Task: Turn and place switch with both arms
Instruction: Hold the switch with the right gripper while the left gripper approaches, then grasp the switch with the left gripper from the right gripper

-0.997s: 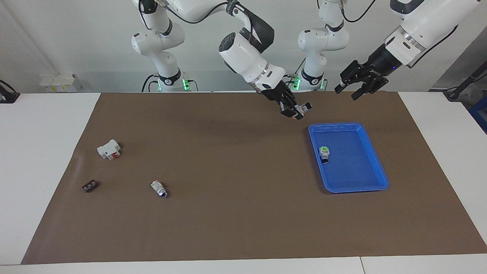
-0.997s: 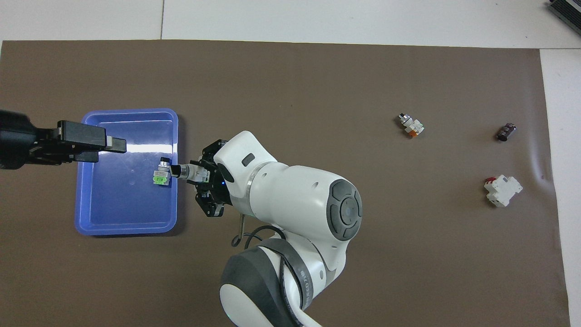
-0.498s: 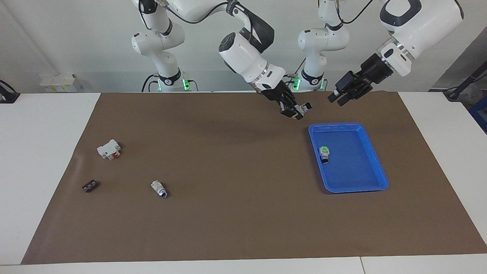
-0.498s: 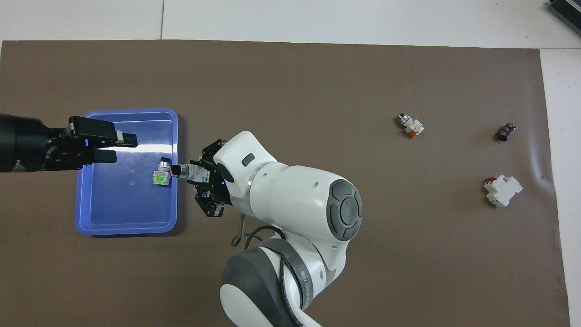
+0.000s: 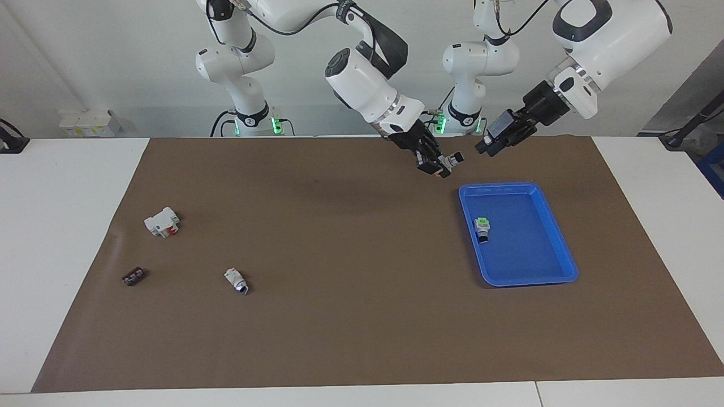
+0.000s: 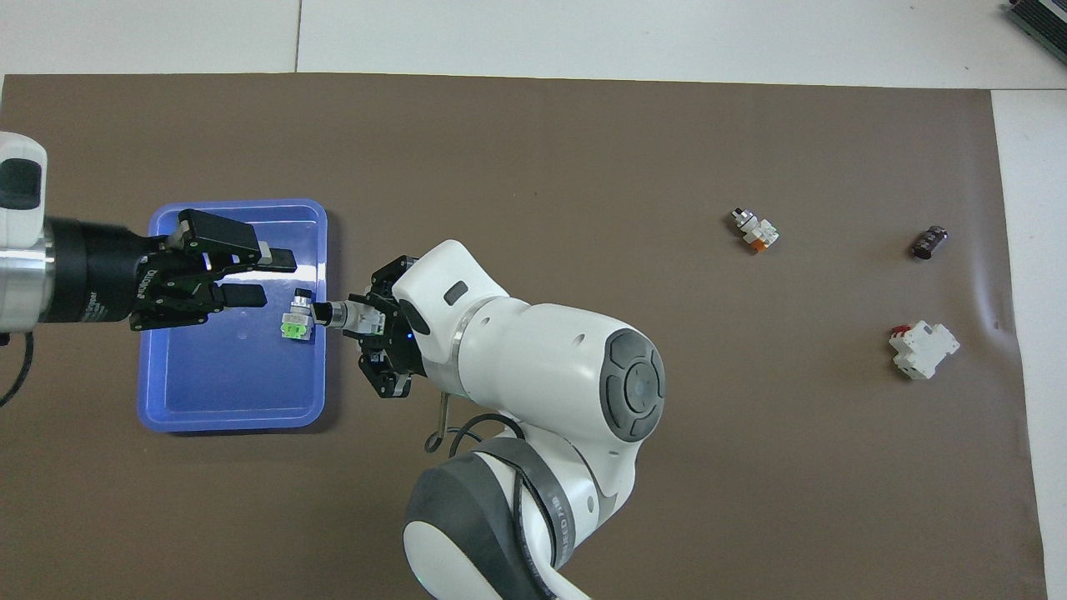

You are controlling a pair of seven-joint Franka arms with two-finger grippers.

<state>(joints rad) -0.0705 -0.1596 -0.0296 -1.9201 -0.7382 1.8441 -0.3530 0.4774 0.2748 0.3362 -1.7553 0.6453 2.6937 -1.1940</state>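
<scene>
Right gripper (image 5: 440,164), upper centre of the facing view, is clamped on the small white-bodied switch with orange end, silver collar and black knob (image 5: 448,162); the switch is up in the air, black knob sticking out toward the blue rectangular plastic tray (image 5: 557,234), over the brown mat (image 5: 350,316) just off the tray's corner. In the overhead view the same switch (image 6: 340,314) shows centre-left, knob end over the tray edge (image 6: 319,250). Left gripper (image 5: 487,146), upper right of the facing view, hangs in the air close to the knob but not touching it; its fingers (image 6: 275,259) stand partly apart with nothing between them, seen in the overhead view at left over the tray. Inside the tray lies a similar small switch with a green end (image 5: 482,228), mid-right of the facing view. At lower left of the facing view on the mat: a white block with red marks (image 5: 162,221), a small dark component (image 5: 133,277) near the mat edge, and another small white switch with orange part (image 5: 236,280). The mat covers the white bench (image 5: 68,226).
</scene>
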